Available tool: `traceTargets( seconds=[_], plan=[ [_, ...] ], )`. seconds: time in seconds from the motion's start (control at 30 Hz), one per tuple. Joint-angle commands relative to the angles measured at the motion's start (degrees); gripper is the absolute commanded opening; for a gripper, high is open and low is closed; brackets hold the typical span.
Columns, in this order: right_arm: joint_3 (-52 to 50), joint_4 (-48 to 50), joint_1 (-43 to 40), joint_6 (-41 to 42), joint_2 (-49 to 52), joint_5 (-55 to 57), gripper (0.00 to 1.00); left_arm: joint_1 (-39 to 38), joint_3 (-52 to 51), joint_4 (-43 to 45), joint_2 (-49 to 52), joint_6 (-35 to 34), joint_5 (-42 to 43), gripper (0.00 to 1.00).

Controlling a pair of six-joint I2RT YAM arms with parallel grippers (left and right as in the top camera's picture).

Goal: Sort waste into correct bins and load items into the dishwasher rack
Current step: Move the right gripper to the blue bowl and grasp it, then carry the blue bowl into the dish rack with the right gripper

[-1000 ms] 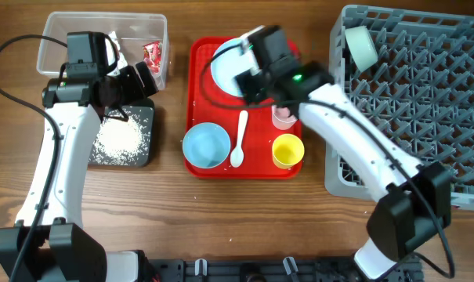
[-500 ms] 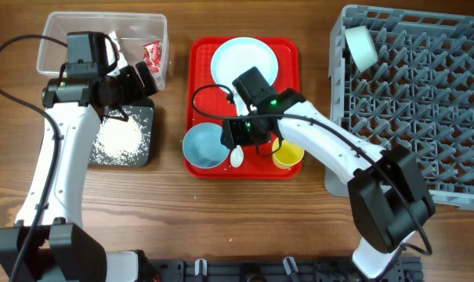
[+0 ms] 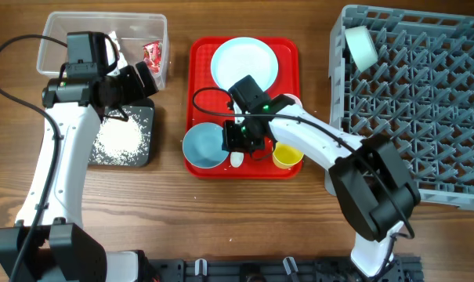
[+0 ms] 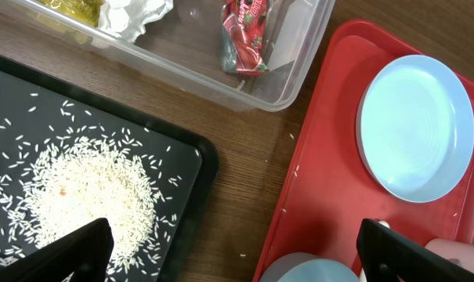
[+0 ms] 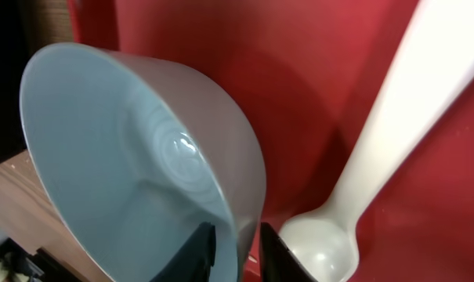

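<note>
My right gripper (image 3: 235, 141) (image 5: 237, 252) is down at the front of the red tray, one finger inside and one outside the right rim of a light-blue bowl (image 3: 204, 146) (image 5: 127, 157), shut on that wall. The white spoon (image 5: 393, 133) lies just right of the bowl, its scoop (image 3: 237, 159) peeking out below the gripper. A yellow cup (image 3: 287, 153) stands to the right. The light-blue plate (image 3: 243, 63) (image 4: 417, 129) lies at the tray's back. My left gripper (image 3: 136, 81) (image 4: 237, 254) hangs open over the gap between the black tray and the red tray, holding nothing.
The clear tub (image 3: 52, 48) at back left holds a red wrapper (image 3: 153, 53) and white tissue (image 4: 131, 12). The black tray (image 3: 146, 117) carries a heap of rice (image 3: 117, 141). The grey rack (image 3: 425, 102) fills the right side, a light-blue bowl (image 3: 362, 47) in its back-left corner.
My right arm swung from the back of the red tray to the front-left bowl and its jaws closed onto the rim. The left arm has not moved.
</note>
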Motion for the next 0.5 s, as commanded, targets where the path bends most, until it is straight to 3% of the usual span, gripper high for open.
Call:
traceTargets(
  seconds=[0.0,0.13,0.23,0.27,0.4,0.47],
  plan=[
    [-0.4,0.5,0.3,0.9,0.7,-1.3,0.08,0.3,0.9,0.0,0.0,-0.5,0.7,1.00],
    [1.0,0.2,0.3,-1.3,-2.1,3.6,0.04,0.3,0.9,0.0,0.0,-0.5,0.7,1.00],
    [4.9,-5.3,-0.9,-4.8,-7.6,15.1,0.04,0.3,0.9,0.0,0.0,-0.5,0.7,1.00],
    [7.3,-9.2,-2.3,-7.5,-11.6,26.4,0.05,0.3,0.9,0.0,0.0,-0.5,0.7,1.00],
    [11.0,-15.4,-7.8,-14.7,-21.9,53.6,0.04,0.3,0.9,0.0,0.0,-0.5,0.7,1.00],
    [11.0,-17.7,-11.3,-14.7,-24.8,69.5,0.04,0.3,0.9,0.0,0.0,-0.5,0.7,1.00]
  ],
)
